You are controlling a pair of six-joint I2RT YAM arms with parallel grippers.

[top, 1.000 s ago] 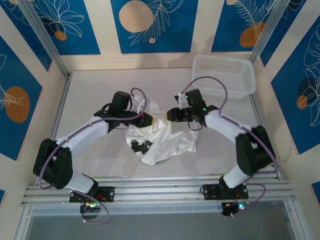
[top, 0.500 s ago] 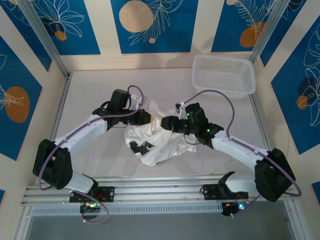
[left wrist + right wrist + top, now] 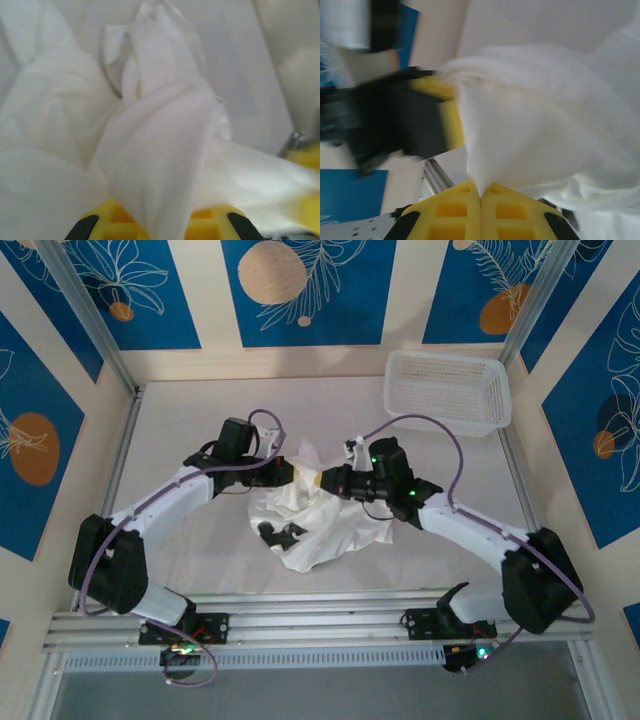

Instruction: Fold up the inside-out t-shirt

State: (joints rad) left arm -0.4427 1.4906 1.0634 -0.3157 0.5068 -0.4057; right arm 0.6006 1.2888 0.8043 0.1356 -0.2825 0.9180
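T-shirt (image 3: 325, 520) was plain white with a few black patches. Left fingers (image 3: 112, 222) and right fingers (image 3: 452, 215) were both yellow, on black mounts. Arms (image 3: 170, 498) were white with black joints, and the cables (image 3: 420, 419) purple. Basket (image 3: 448, 390) was white mesh. Table (image 3: 180, 430) was off-white. Wall panels (image 3: 340, 300) were blue with white leaf outlines and tan circles, set on cream.

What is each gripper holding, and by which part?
Both hold the t-shirt: the left gripper pinches a raised fold, the right gripper another bunched fold beside it.
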